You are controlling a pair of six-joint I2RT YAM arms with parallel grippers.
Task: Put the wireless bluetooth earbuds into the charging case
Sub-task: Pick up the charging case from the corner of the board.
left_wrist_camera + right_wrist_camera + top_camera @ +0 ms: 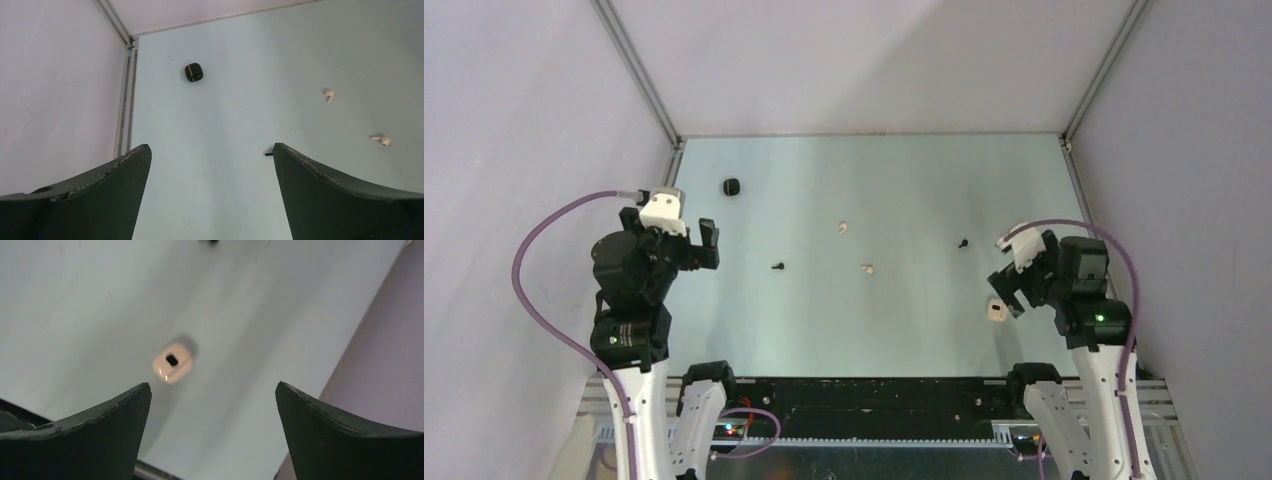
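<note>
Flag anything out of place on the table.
Two white earbuds and two black earbuds lie loose and scattered, none in the black case far left or the white case by the right gripper.

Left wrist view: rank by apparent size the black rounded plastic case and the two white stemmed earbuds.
1. The black rounded plastic case: largest, though farthest away.
2. The farther white stemmed earbud and the nearer white stemmed earbud: about alike. The nearer looks slightly bigger, perhaps only from closeness, so tied.
</note>
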